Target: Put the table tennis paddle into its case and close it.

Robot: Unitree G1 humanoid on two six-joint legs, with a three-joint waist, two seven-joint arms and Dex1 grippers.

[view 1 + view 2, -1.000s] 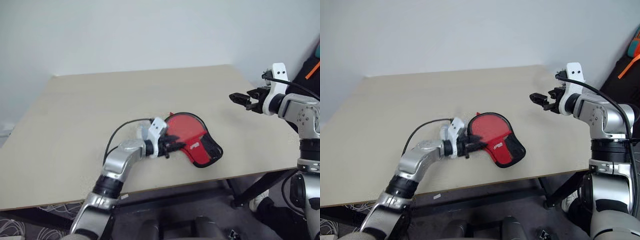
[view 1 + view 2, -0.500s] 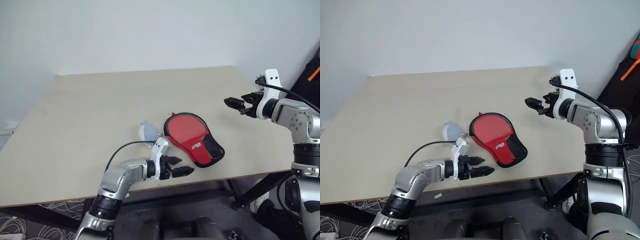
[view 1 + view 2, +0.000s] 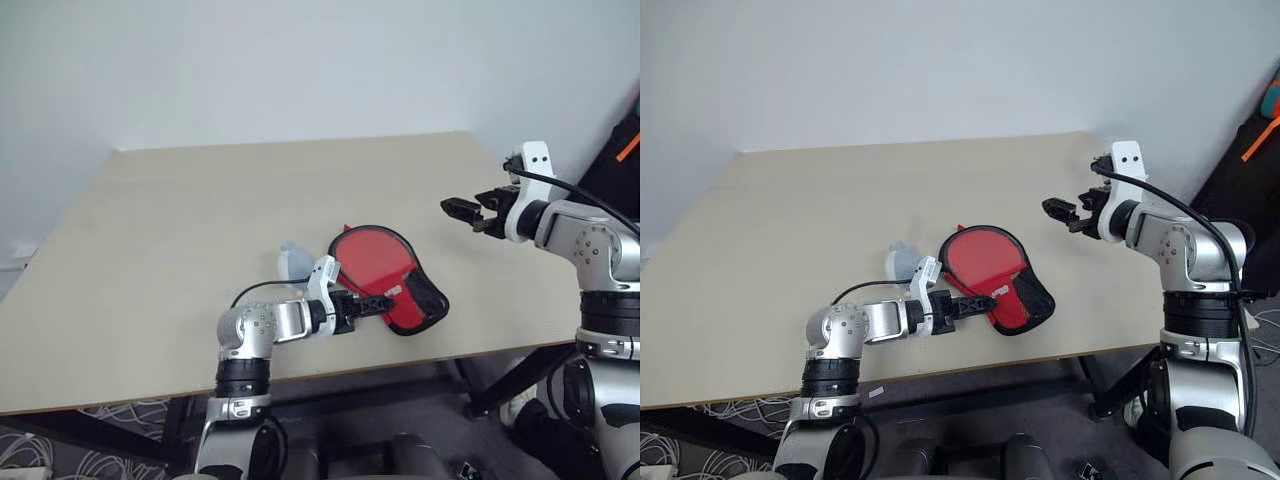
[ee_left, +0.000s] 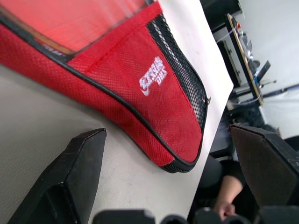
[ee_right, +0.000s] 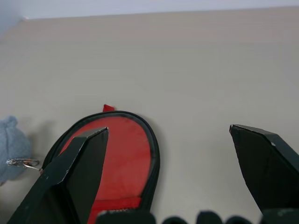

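the case (image 3: 388, 277) lies flat near the table (image 3: 150, 240) front edge, red paddle face seemingly behind its clear panel, apparently closed, while both the left gripper (image 3: 372, 303) and right gripper (image 3: 462, 210) hold jaws spread, gripping nothing.

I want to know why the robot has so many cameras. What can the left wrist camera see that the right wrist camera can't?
Left wrist view: the white logo and black mesh pocket at the narrow end of the case, close up. Right wrist view: the case's rounded end with the clear panel, a small grey keychain toy, and bare table behind. Both show the red case lying on the table.
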